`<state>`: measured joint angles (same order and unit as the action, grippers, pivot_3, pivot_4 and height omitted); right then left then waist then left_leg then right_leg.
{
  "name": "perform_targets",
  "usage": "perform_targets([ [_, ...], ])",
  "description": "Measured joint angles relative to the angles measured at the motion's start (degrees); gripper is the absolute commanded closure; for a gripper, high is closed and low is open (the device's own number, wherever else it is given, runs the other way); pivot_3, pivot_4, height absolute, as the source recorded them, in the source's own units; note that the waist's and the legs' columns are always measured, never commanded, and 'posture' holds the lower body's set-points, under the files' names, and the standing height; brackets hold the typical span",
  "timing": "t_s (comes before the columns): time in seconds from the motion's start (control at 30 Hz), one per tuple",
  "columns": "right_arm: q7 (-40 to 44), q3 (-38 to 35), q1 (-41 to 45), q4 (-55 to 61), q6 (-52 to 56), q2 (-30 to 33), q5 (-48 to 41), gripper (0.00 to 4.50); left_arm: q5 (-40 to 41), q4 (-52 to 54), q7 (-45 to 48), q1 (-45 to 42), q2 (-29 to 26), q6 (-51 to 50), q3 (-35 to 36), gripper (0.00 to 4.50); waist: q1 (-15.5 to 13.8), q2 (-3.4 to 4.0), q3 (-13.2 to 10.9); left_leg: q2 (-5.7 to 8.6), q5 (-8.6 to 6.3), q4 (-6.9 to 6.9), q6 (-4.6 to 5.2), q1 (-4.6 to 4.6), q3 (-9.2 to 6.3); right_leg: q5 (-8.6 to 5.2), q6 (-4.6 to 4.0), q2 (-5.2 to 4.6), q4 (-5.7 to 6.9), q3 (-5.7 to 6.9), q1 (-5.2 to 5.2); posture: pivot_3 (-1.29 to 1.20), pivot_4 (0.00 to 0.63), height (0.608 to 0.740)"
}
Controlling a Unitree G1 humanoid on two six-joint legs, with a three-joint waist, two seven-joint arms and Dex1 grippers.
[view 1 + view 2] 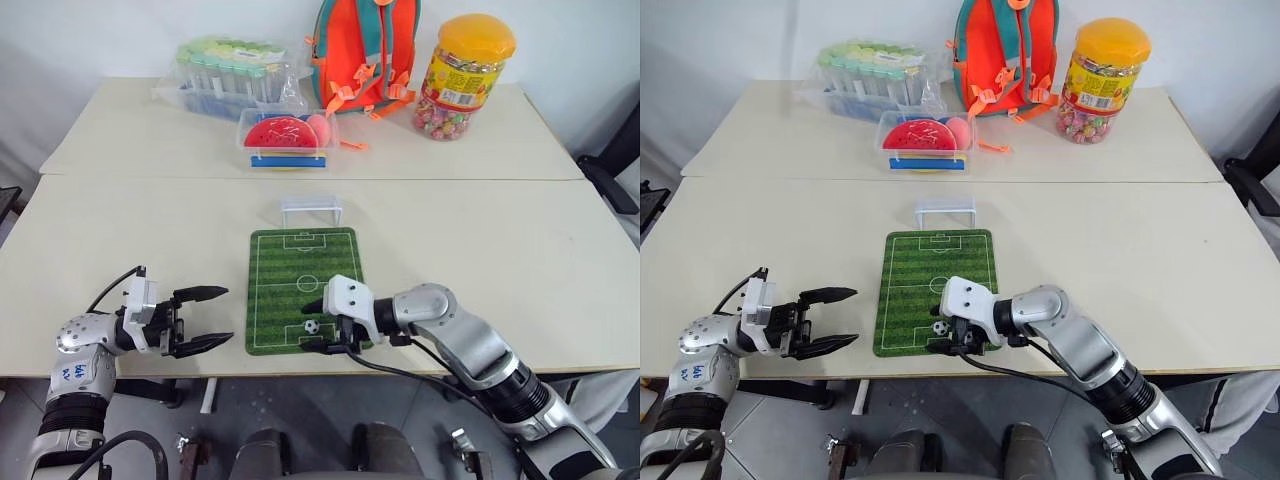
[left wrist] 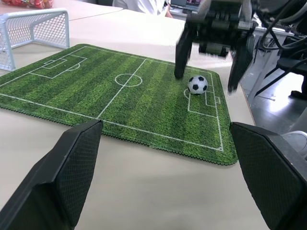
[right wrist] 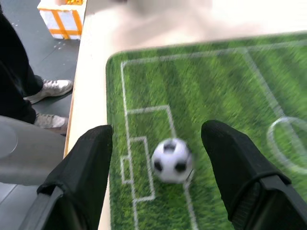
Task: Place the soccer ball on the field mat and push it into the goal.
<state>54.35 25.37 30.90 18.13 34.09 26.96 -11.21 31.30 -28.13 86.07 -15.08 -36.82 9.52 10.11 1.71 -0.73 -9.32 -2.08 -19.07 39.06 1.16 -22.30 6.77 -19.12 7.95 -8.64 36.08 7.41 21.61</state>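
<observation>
Right wrist view gives me the soccer ball a little blurred, white with black patches, lying free on the field mat near its edge closest to me. My right gripper is partly open around it without touching; its lower finger is hard to see from the head. My left gripper is open above the tabletop, and the goal stands at the mat's far end.

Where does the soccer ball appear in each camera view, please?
Left eye: soccer ball on the field mat's near end.
Right eye: same spot.
Left wrist: on the mat, between the right gripper's fingers.
Right wrist: centre, between the fingers.
Shared landmark: the near penalty box.
</observation>
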Motion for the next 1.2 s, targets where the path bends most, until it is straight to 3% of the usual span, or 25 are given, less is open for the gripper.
perform_targets([
  [0.1, -0.4, -2.2, 2.0, 3.3, 1.6, 0.6, -0.8, 1.85, 1.9, 0.2, 0.0, 0.0, 0.0, -0.1, 0.0, 0.0, -0.1, 0.0, 0.0, -0.04, -0.02, -0.01, -0.03, 0.0, -0.05, 0.0, 0.0, 0.01, 0.01, 0.03, 0.0, 0.0, 0.15, 0.74],
  [0.37, 2.5, 0.4, -2.7, 7.5, 3.2, 4.2, -2.7, 4.48, 6.8, 0.3, 0.0, 0.9, -3.8, 1.7, -3.1, 0.0, -0.1, -0.01, 0.0, 0.01, -0.03, -0.03, -0.01, -0.02, -0.07, 0.0, 0.0, 0.0, -0.05, 0.06, -0.02, 0.0, 0.15, 0.74],
  [0.63, 3.6, 3.7, -4.3, 1.3, -1.7, 3.3, -0.3, 4.48, 10.2, 0.4, 0.0, 7.1, -12.9, 6.2, -3.2, 0.0, 0.4, 0.05, -0.1, -0.29, -0.05, -0.03, -0.02, 0.01, -0.02, 0.0, 0.0, 0.01, -0.05, 0.03, -0.01, 0.0, 0.15, 0.74],
  [0.9, 2.6, 3.6, -1.9, -8.2, -5.6, -0.9, 1.8, 4.48, 10.8, 0.2, 0.0, 6.9, -12.3, 7.6, -2.3, 0.0, -0.1, 0.09, -0.1, -0.26, -0.05, 0.01, -0.01, -0.01, 0.04, 0.0, 0.0, 0.01, -0.05, 0.03, 0.0, 0.0, 0.15, 0.74],
  [1.03, -1.4, -2.1, 6.1, -17.4, -8.4, -2.3, 2.6, 4.48, 9.9, -0.2, 0.0, 3.5, -9.9, 7.4, -2.2, 0.0, 0.1, 0.12, -0.1, -0.06, -0.05, 0.03, -0.01, -0.01, 0.06, 0.0, 0.0, 0.03, 0.02, 0.04, 0.04, 0.0, 0.15, 0.74],
  [1.2, -5.3, -12.1, 15.3, -25.5, -11.8, 0.6, 4.1, 4.48, 7.5, -4.3, 0.0, -0.6, -8.1, 7.3, -2.3, 0.0, 0.1, 0.27, -0.2, -0.05, -0.06, -0.13, -0.04, -0.02, 0.04, 0.0, -0.01, 0.05, 0.01, 0.14, 0.11, 0.0, 0.15, 0.74],
])
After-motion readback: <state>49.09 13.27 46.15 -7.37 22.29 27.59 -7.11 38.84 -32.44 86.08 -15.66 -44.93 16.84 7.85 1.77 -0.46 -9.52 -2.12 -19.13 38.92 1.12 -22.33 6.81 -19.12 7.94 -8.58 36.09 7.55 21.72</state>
